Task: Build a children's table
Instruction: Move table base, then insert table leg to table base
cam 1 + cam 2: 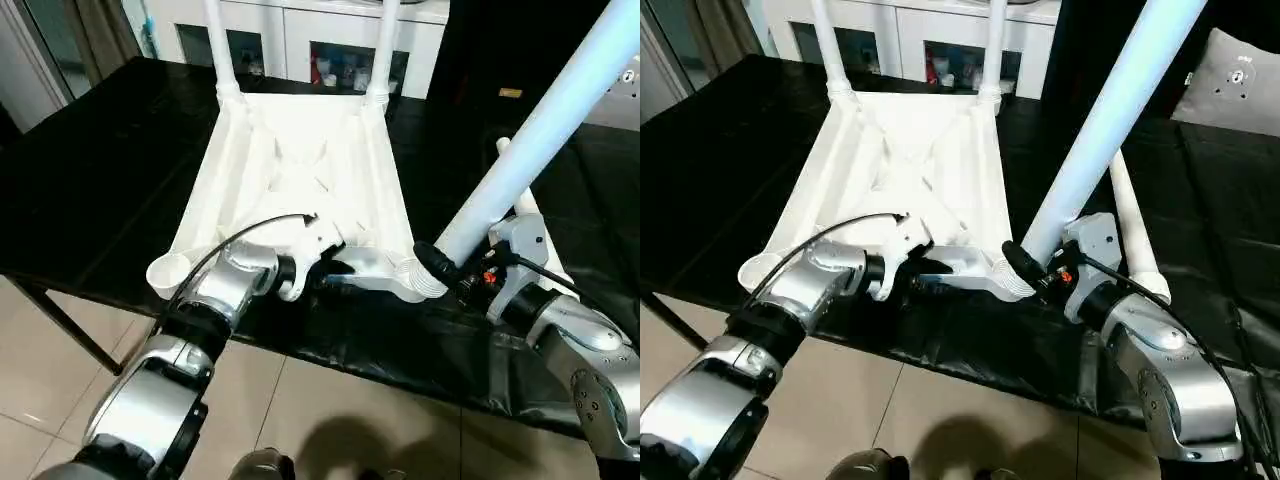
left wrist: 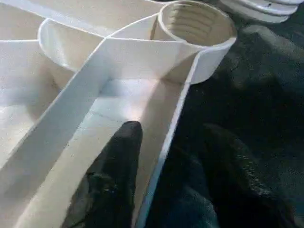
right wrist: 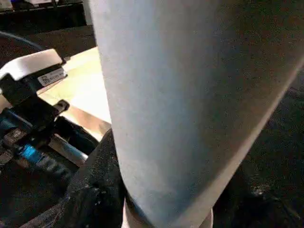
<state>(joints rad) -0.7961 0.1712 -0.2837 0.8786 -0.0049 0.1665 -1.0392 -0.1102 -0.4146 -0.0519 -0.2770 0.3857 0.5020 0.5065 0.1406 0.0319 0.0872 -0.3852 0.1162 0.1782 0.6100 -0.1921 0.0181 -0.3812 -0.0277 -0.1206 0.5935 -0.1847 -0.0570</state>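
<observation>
The children's table top (image 1: 300, 170) lies upside down on the black work table (image 1: 90, 180), ribs up. Two white legs (image 1: 215, 40) (image 1: 385, 40) stand in its far corner sockets. My right gripper (image 1: 450, 265) is shut on a third leg (image 1: 540, 130), which leans up to the right. Its ribbed lower end rests just beside the empty near right socket (image 2: 197, 23). My left gripper (image 2: 171, 137) is open astride the top's near rim, one finger (image 2: 118, 166) inside the wall and one outside. The near left socket (image 1: 170, 272) is empty.
Another white leg (image 1: 1130, 220) lies on the black table behind my right gripper. A white cabinet with glass doors (image 1: 300, 40) stands behind the table. A grey cushion (image 1: 1235, 80) is at the far right. Tiled floor shows beyond the table's near edge.
</observation>
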